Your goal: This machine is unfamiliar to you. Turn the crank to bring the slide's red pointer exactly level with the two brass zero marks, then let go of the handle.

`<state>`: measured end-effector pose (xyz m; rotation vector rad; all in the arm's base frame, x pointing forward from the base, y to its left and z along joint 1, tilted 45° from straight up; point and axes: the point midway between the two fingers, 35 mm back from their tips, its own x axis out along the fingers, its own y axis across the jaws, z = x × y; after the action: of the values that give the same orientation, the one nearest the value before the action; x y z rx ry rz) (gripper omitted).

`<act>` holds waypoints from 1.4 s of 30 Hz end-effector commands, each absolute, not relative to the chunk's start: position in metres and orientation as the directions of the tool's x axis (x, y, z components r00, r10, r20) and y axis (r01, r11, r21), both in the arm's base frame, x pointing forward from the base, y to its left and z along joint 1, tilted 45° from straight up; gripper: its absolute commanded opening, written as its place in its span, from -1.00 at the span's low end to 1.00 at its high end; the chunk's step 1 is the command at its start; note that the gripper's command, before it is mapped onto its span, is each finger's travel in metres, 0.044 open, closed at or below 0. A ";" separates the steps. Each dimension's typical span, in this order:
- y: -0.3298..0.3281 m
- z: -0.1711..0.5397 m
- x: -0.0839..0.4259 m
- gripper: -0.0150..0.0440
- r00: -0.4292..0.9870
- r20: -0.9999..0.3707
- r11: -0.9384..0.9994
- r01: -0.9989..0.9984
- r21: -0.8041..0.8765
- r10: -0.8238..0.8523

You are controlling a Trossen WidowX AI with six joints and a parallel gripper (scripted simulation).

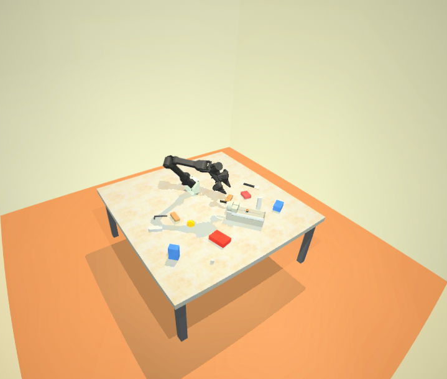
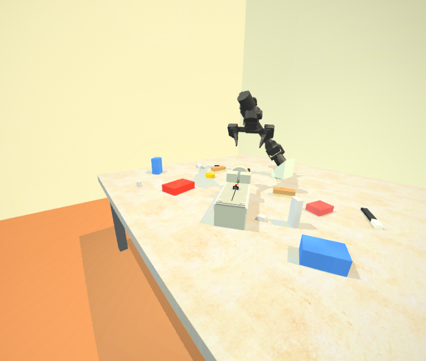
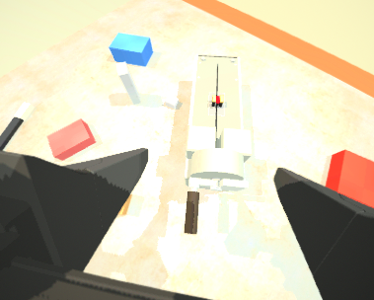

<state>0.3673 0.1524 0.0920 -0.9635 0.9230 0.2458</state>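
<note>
The pale grey-green machine (image 1: 244,219) (image 2: 230,216) (image 3: 204,84) is a long box with a slotted top. The red pointer (image 1: 247,210) (image 2: 236,185) (image 3: 217,100) sits in the slot, with tiny yellowish marks beside it in the wrist view; whether they are exactly level is too small to tell. The crank's dark brown handle (image 1: 223,201) (image 2: 249,169) (image 3: 191,212) sticks out from the round-housed end nearest the arm. My gripper (image 1: 227,189) (image 2: 248,145) (image 3: 209,163) is open and empty, above the handle and apart from it. In the wrist view the handle shows between the fingers, left of centre.
A bright red block (image 1: 219,238) (image 2: 178,186) (image 3: 359,180) lies on one side of the machine. On the other are a paler red block (image 1: 245,194) (image 2: 319,208) (image 3: 71,139), an upright white block (image 2: 294,211) (image 3: 128,83) and a blue block (image 1: 278,205) (image 2: 324,254) (image 3: 130,48). An orange block (image 1: 229,197) (image 2: 284,191) lies near the crank.
</note>
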 end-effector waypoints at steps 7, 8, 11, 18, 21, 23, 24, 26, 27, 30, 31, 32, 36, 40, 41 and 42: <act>0.145 0.089 0.352 1.00 0.586 -0.792 0.550 -0.610 -0.571 -0.172; 0.142 0.086 0.353 1.00 0.586 -0.792 0.550 -0.610 -0.571 -0.172; 0.133 0.076 0.354 1.00 0.586 -0.792 0.550 -0.610 -0.570 -0.172; 0.110 0.054 0.355 1.00 0.586 -0.792 0.550 -0.609 -0.571 -0.173; 0.101 0.045 0.354 1.00 0.587 -0.791 0.549 -0.609 -0.572 -0.173; 0.099 0.043 0.354 1.00 0.587 -0.791 0.549 -0.609 -0.573 -0.173; 0.099 0.043 0.354 1.00 0.587 -0.791 0.549 -0.609 -0.573 -0.173; 0.098 0.042 0.354 1.00 0.587 -0.791 0.549 -0.609 -0.573 -0.173; 0.097 0.041 0.355 1.00 0.587 -0.791 0.549 -0.609 -0.573 -0.173; 0.094 0.038 0.355 1.00 0.587 -0.791 0.549 -0.609 -0.572 -0.173; 0.093 0.036 0.355 1.00 0.587 -0.791 0.549 -0.609 -0.572 -0.174; 0.091 0.035 0.356 1.00 0.587 -0.791 0.549 -0.609 -0.572 -0.174; 0.087 0.030 0.356 1.00 0.587 -0.791 0.549 -0.609 -0.572 -0.174; 0.083 0.026 0.357 1.00 0.587 -0.791 0.549 -0.609 -0.572 -0.174; 0.081 0.025 0.357 1.00 0.587 -0.791 0.549 -0.609 -0.572 -0.174; 0.080 0.024 0.357 1.00 0.587 -0.791 0.549 -0.609 -0.572 -0.174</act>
<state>0.3588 0.0845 0.0305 -0.9817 0.9301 0.3001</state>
